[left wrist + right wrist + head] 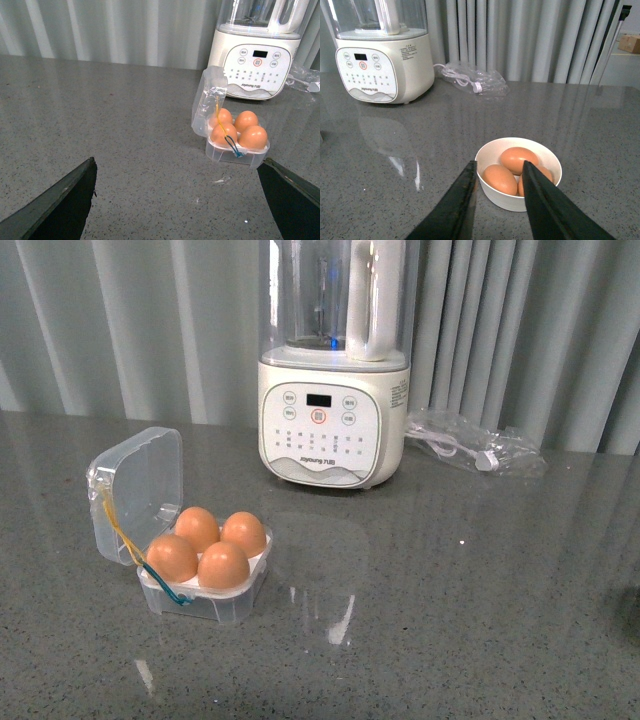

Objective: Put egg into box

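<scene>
Egg: four orange-brown ones sit in the box, one per hole. Three more lie loose in a bowl, and neither gripper holds any.
Right gripper: jaws parted a little with nothing between them, poised over the bowl.
Bowl: white and round, just beyond the right fingertips. Two eggs show plainly and a third is half hidden behind a finger.
Left gripper: jaws spread wide and empty, over the table with the box well ahead.
Box: clear case on the table's left part. Its lid stands open, and a yellow and a blue band trail from lid to front corner.
Table: grey speckled stone, glossy.
Further back: a cream blender stands before the curtain, with a clear bag holding a white cable beside it.
Step in hand: loading looks finished to my eye, since no hole is free for a bowl egg.
Next move: probably nothing more to carry. If anything, the lid wants folding down gently over the eggs.
Count: eggs seven in view (four boxed, three bowled); boxes one; bowls one; blenders one; bags one; grippers two.
</scene>
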